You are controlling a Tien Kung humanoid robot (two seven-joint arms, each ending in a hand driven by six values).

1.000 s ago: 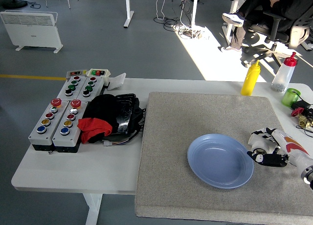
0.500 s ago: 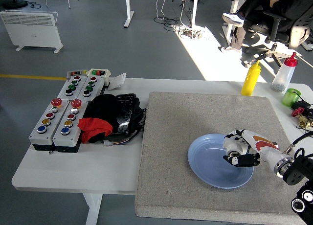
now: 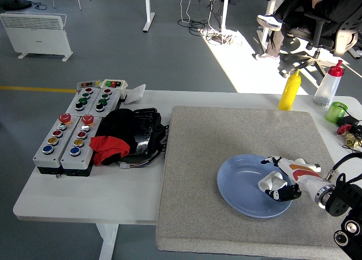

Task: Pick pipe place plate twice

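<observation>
Lower right: the right hand [image 3: 281, 183] gripped a pipe [image 3: 270, 183], apparently light and rigid, over the plate [image 3: 240, 186].

Grey mat [image 3: 226, 141] on the white table [image 3: 85, 195], button boxes [image 3: 73, 133] at left, black and red cloth [image 3: 121, 137] beside them, yellow bottle [image 3: 290, 90], clear red-capped bottle [image 3: 328, 85], white heater [image 3: 37, 34] on the floor.
</observation>
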